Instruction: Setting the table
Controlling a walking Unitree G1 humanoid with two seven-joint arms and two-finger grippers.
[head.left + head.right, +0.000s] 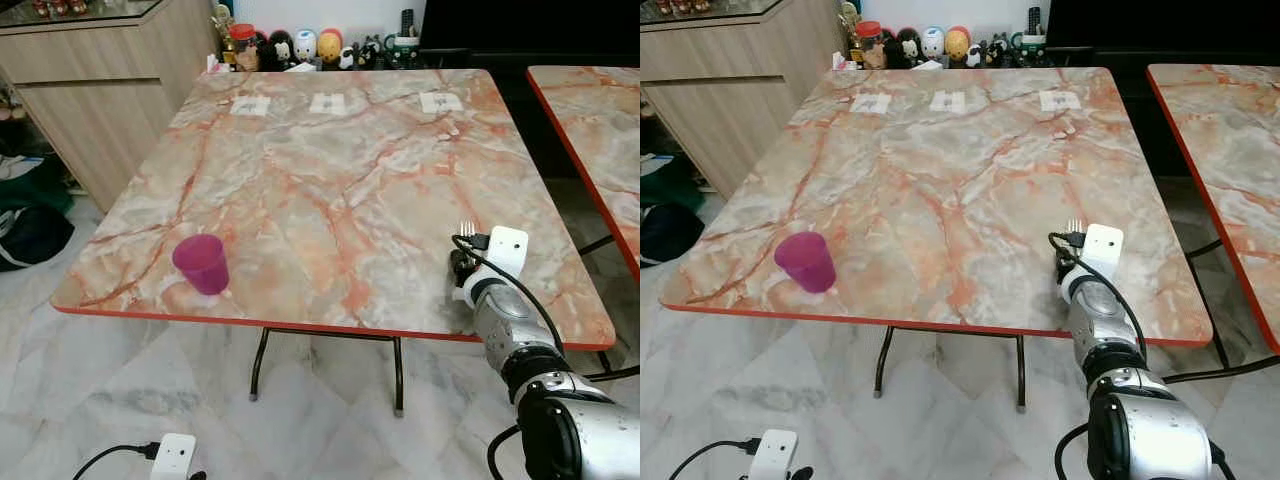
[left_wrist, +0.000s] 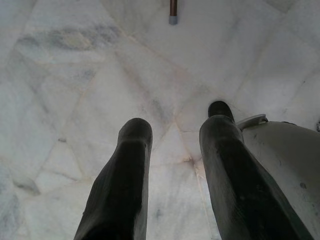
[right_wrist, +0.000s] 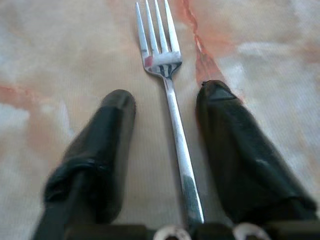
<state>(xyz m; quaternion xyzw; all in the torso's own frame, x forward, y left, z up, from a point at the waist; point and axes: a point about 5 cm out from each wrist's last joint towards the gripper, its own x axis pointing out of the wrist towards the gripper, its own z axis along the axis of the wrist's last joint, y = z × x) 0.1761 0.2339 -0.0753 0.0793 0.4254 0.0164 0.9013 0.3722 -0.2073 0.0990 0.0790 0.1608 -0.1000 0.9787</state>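
Note:
A silver fork (image 3: 170, 100) lies flat on the marble table (image 1: 330, 180) near its front right edge, tines (image 1: 466, 228) pointing away from me. My right gripper (image 3: 165, 95) rests low over the table, open, with one finger on each side of the fork's handle and a gap on both sides. A purple plastic cup (image 1: 202, 264) stands upright near the front left corner. My left gripper (image 2: 177, 117) hangs open over the floor, holding nothing.
Three white paper markers (image 1: 327, 103) sit along the table's far edge. A second marble table (image 1: 600, 110) stands to the right, a wooden cabinet (image 1: 90, 90) to the left, figurines (image 1: 300, 45) behind. A dark bag (image 1: 30, 235) lies on the floor at left.

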